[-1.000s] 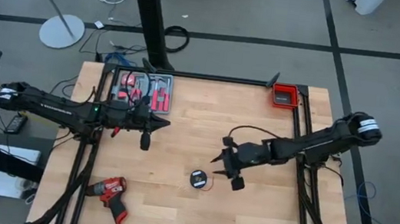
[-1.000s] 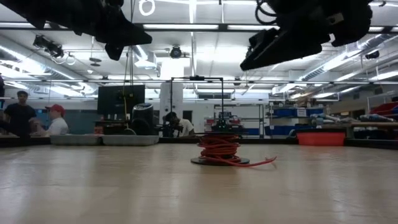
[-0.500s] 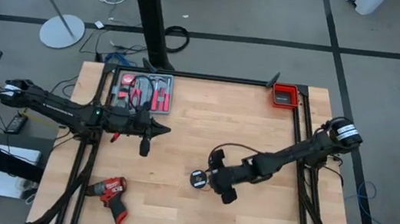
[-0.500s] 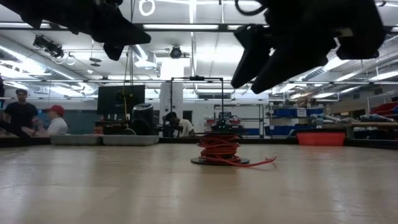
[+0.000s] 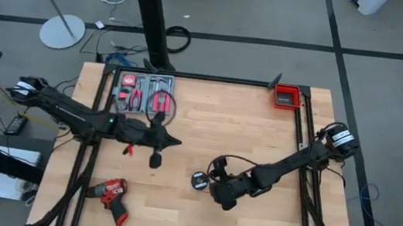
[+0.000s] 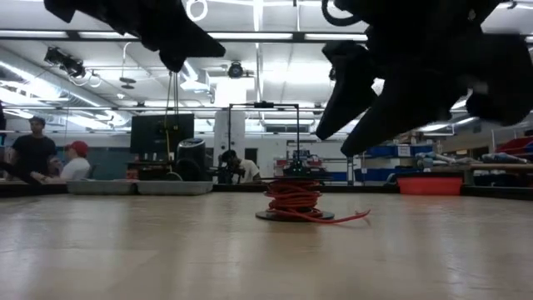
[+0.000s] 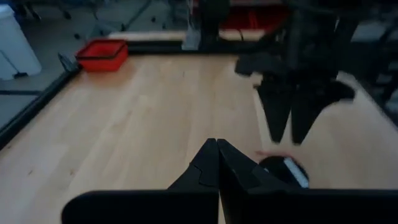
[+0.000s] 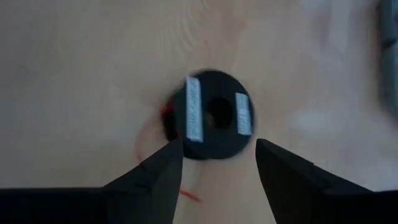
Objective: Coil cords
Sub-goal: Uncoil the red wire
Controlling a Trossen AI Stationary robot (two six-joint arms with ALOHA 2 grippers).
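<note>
Red cord (image 6: 293, 200): wound on a black spool (image 8: 214, 116) standing near the middle of the table (image 5: 262, 129); axis upright, free end trailing flat across the wood.
Right gripper (image 8: 214, 165): jaws spread, poised just above the spool, apparently placed to straddle it.
Left gripper (image 7: 217, 163): jaws pressed together, empty, raised over the table, moving well apart.
Black cord: not discernible.
</note>
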